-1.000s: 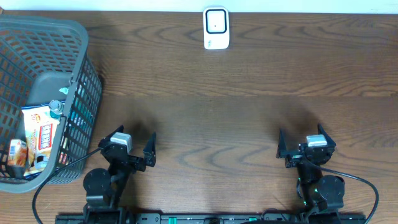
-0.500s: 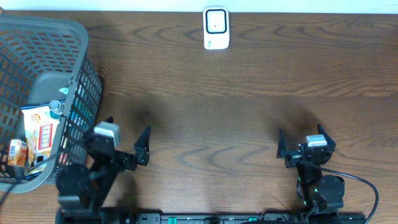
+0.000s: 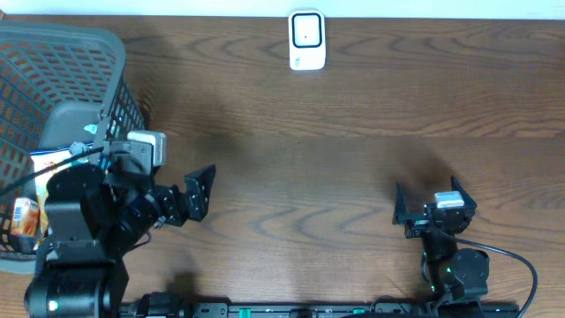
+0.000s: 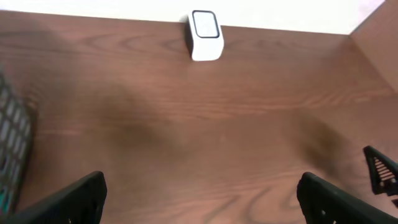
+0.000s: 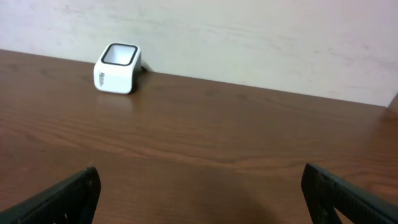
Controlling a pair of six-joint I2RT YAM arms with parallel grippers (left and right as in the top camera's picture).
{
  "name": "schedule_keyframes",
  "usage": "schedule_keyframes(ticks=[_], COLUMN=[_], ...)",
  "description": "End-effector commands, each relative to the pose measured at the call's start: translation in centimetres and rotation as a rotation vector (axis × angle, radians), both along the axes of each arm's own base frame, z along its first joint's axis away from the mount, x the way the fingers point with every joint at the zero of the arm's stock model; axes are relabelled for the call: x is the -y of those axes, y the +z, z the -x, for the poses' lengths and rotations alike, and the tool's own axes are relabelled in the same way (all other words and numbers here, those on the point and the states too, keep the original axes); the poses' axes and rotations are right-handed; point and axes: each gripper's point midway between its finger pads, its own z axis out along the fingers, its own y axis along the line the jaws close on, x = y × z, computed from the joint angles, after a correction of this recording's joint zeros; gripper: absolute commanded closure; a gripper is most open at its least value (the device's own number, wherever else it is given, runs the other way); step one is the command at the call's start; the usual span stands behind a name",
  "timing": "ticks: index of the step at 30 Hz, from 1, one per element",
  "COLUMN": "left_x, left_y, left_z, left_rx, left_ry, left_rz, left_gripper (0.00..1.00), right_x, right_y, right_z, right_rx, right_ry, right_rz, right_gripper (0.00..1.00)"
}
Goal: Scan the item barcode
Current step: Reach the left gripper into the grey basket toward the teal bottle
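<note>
The white barcode scanner [image 3: 307, 40] stands at the table's far edge, also in the left wrist view [image 4: 204, 34] and right wrist view [image 5: 117, 67]. Packaged items lie in the grey basket [image 3: 62, 53] at the left: a white and red snack pack [image 3: 42, 168] and an orange pack [image 3: 24, 221], partly hidden by my left arm. My left gripper [image 3: 177, 196] hangs raised beside the basket's right wall, open and empty [image 4: 199, 199]. My right gripper [image 3: 427, 190] rests low at the near right, open and empty [image 5: 205, 199].
The basket's mesh wall [image 4: 12, 143] shows at the left edge of the left wrist view. A pale wall [image 5: 249, 37] runs behind the table's far edge. Dark wood tabletop [image 3: 309, 159] lies between the arms and the scanner.
My left arm has risen and swung left toward the basket, now covering part of its contents. The right arm has not moved. Both grippers stay open.
</note>
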Motion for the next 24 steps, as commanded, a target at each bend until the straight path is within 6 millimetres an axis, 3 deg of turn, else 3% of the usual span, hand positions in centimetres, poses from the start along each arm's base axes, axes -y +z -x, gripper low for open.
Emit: schedule_keyframes(ticks=[1, 7, 11, 14, 19, 24], left_x=[0.1, -6.2, -8.8, -11.1, -15.6, -20.1], left_y=[1.7, 6.5, 9.5, 10.6, 9.8, 4.9], left_z=[-0.7, -4.2, -7.0, -9.1, -11.4, -12.1], left_rx=[0.030, 0.041, 0.038, -0.005, -0.110, -0.294], left_ry=[0.016, 0.445, 0.588, 0.727, 0.959, 1.187], left_rz=[0.046, 0.035, -0.013, -0.047, -0.069, 0.067], left_gripper=[0.02, 0.02, 0.02, 0.02, 0.02, 0.02], right_x=[0.1, 0.1, 0.1, 0.1, 0.1, 0.1], right_y=[-0.1, -0.1, -0.1, -0.1, -0.1, -0.1], right_z=[0.0, 0.0, 0.0, 0.0, 0.0, 0.0], right_rx=[-0.003, -0.003, -0.003, -0.003, -0.003, -0.003], right_ry=[-0.006, -0.006, -0.006, -0.006, -0.006, -0.006], right_rz=[0.012, 0.012, 0.012, 0.012, 0.012, 0.012], right_gripper=[0.01, 0.01, 0.01, 0.01, 0.01, 0.01])
